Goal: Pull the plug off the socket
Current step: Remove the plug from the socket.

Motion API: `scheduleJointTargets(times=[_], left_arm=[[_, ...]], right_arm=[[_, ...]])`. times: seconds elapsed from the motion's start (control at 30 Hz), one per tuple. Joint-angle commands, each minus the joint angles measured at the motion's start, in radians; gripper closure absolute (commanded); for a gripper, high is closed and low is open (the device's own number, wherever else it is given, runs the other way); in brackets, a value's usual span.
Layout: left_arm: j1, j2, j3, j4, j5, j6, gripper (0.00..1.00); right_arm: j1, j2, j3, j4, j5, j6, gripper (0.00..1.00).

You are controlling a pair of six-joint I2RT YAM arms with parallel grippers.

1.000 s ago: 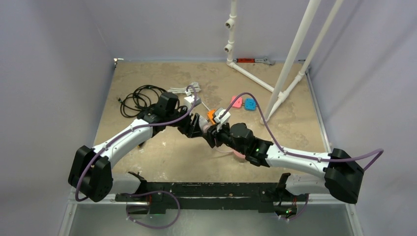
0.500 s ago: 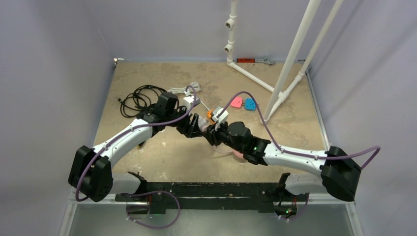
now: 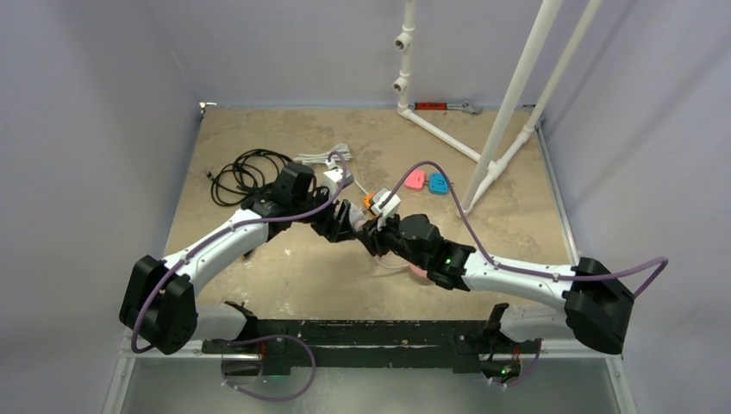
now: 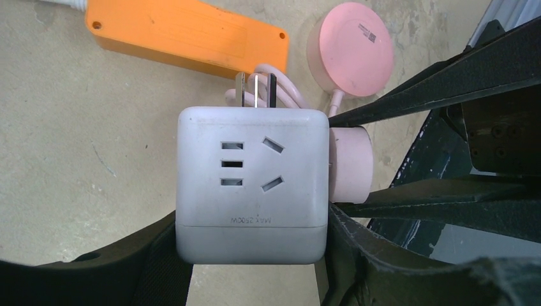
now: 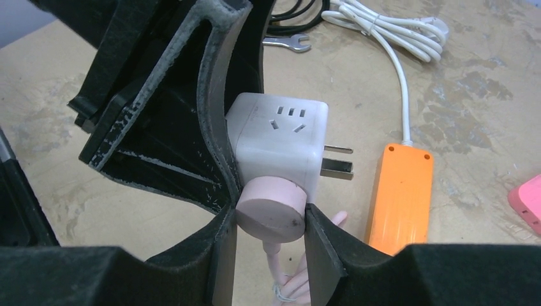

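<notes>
We clamp the cube (image 4: 252,185) in our left gripper (image 4: 252,252) and its pink plug (image 5: 271,213) in our right gripper (image 5: 271,239); the socket (image 5: 400,197) lies mid-table.

Left gripper (image 3: 343,217) reaching in from the left, right gripper (image 3: 372,233) from the right, tips meeting, both clamped

The white cube adapter (image 4: 252,191) bears one line of raised lettering, seen in the left wrist view. It runs along the plain band beside the socket holes, on the face next to the side that takes the pink plug (image 4: 349,164). It stands upside down to the camera, and turned round it reads "MAX 2500W", faint and white like the casing. The pink round disc (image 4: 349,48) lies on the counter just beside the orange socket (image 4: 185,32). It carries a small sticker (image 4: 365,30) with dark print too small to read.
</notes>
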Motion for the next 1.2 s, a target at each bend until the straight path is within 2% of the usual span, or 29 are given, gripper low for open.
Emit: scheduleJointTargets(times=[0.0, 0.23, 0.6, 0.8, 1.0, 1.17], left_arm=[[-0.002, 0.004, 0.030, 0.020, -0.092, -0.025, 1.00], [0.000, 0.022, 0.037, -0.006, -0.240, -0.032, 1.00], [0.003, 0.040, 0.040, -0.012, -0.322, -0.043, 1.00], [-0.017, 0.002, 0.019, 0.046, -0.181, -0.017, 1.00], [-0.119, -0.001, 0.023, 0.019, -0.259, 0.037, 1.00], [-0.136, -0.005, 0.024, 0.010, -0.284, 0.045, 1.00]], right_arm=[[-0.007, -0.110, -0.052, 0.115, -0.027, -0.080, 1.00], [-0.005, -0.234, -0.131, 0.170, -0.056, -0.116, 1.00], [0.032, -0.248, -0.160, 0.220, -0.071, -0.117, 1.00], [0.029, -0.211, -0.099, 0.152, -0.019, -0.028, 1.00], [0.019, -0.149, 0.038, -0.001, 0.016, 0.015, 1.00], [-0.009, -0.129, 0.078, -0.042, 0.000, 0.035, 1.00]])
